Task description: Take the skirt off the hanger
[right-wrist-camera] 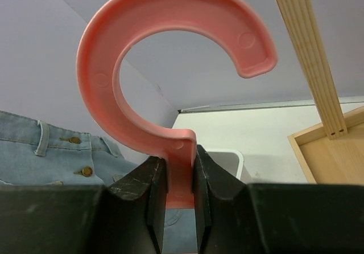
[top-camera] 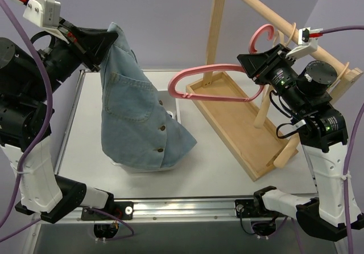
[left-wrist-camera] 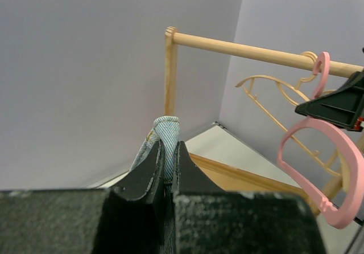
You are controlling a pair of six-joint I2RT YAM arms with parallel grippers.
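The skirt (top-camera: pixel 136 111) hangs left of the hanger (right-wrist-camera: pixel 96 77), apart from it, long axis vertical, hem above the table (top-camera: pixel 222 177). The left hand (top-camera: pixel 107 39) pinches its top; the right hand (top-camera: pixel 249 67) clamps the hanger's neck.

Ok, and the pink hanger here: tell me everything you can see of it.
The pink hanger looks like smooth moulded plastic: a broad C-shaped hook on a short neck, thin arms closing in a rounded loop. It is bare, no cloth on it. The right pincer, shut on the neck, holds it in the air by the wooden rack, arms pointing left in the top view, hook empty.
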